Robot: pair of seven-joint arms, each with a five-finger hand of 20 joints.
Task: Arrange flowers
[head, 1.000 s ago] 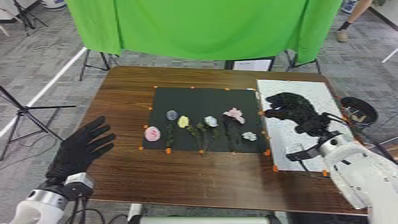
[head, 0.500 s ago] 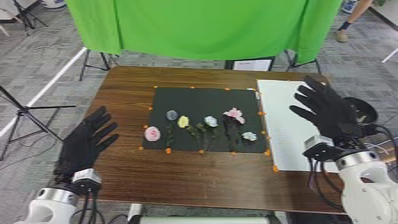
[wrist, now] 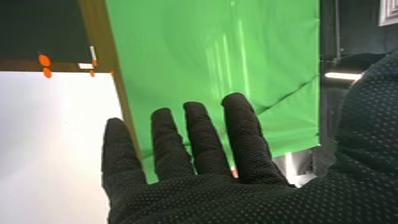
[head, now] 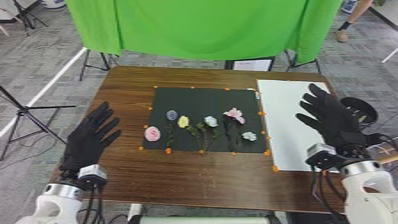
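Note:
In the head view my left hand (head: 86,139) is over the table's left edge, fingers straight, holding nothing. My right hand (head: 332,117) is above the white sheet's right side, its fingers straight and spread. The right wrist view shows that right hand (wrist: 204,195) open and empty. On the black mat (head: 206,97) lie a pink flower (head: 153,133) at the left, a grey-blue flower (head: 172,115), a yellow flower (head: 183,121), a pale blue-white flower (head: 210,121), a light pink flower (head: 234,114) and a small white flower (head: 250,136). Green stems extend toward the mat's near edge.
The white sheet (head: 289,115) lies right of the mat on the brown table (head: 178,182). Orange markers (head: 275,168) dot the edges of both. A dark round object (head: 359,107) stands beyond the table's right edge. A green cloth (head: 195,30) hangs behind the far edge.
My right hand has opened wider and risen over the sheet. My left hand has shifted slightly. The flowers have stayed put.

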